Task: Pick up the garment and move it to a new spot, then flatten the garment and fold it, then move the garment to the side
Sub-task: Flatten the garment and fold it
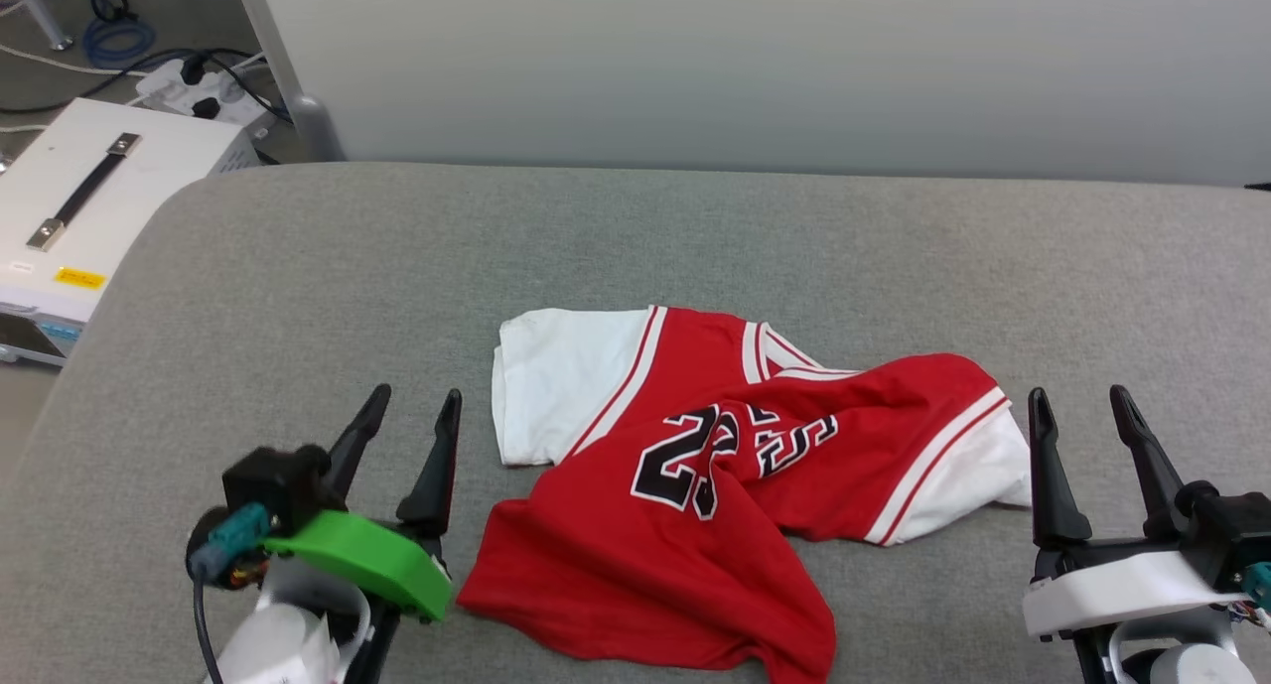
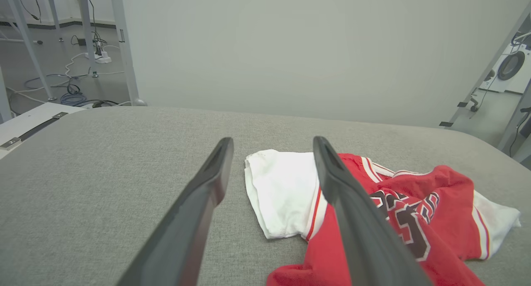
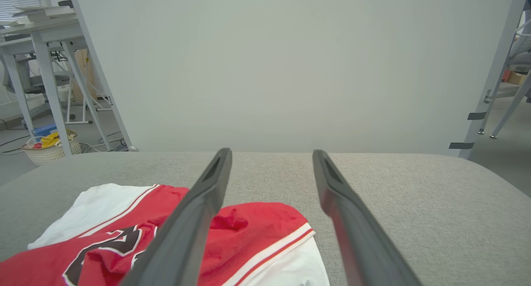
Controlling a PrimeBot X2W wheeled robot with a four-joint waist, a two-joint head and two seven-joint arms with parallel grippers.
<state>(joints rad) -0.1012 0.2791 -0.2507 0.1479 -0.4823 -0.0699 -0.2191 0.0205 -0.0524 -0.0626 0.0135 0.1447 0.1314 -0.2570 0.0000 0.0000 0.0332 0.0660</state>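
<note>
Your left gripper (image 1: pixel 418 394) sits well above the gray counter (image 1: pixel 298 267) with its two dark fingers spread wide and nothing between them. Your right gripper (image 1: pixel 1078 393) is the same: fingers well apart and holding nothing.

The garment (image 1: pixel 695 525) lies crumpled on the counter between your two grippers, touching neither as far as the head view shows. One white sleeve lies flat just to the right of your left gripper's right finger, well below it. From that sleeve the red body runs back toward you, and its bunched hem ends, in the head view, close beside the green bracket (image 1: pixel 367 560) on your left wrist. The other white sleeve reaches almost to your right gripper's left finger in the head view. The finger is well above the cloth, though, and they do not meet. In the right wrist view that sleeve's edge shows low between the two fingers, and the left finger crosses in front of the red cloth.

The black, white-edged number on the chest faces up midway between your grippers. A fold runs through it, so the digits are broken and creased. The striped neck trim lies on the far side of the shirt, beyond the fingertips of both grippers.

Farther out past your left gripper, off the counter's rounded corner, stands a white case (image 1: pixel 89 198) with a black handle, with cables (image 1: pixel 199 78) on the floor behind it. A plain pale panel (image 1: pixel 755 59) stands along the counter's far edge.
</note>
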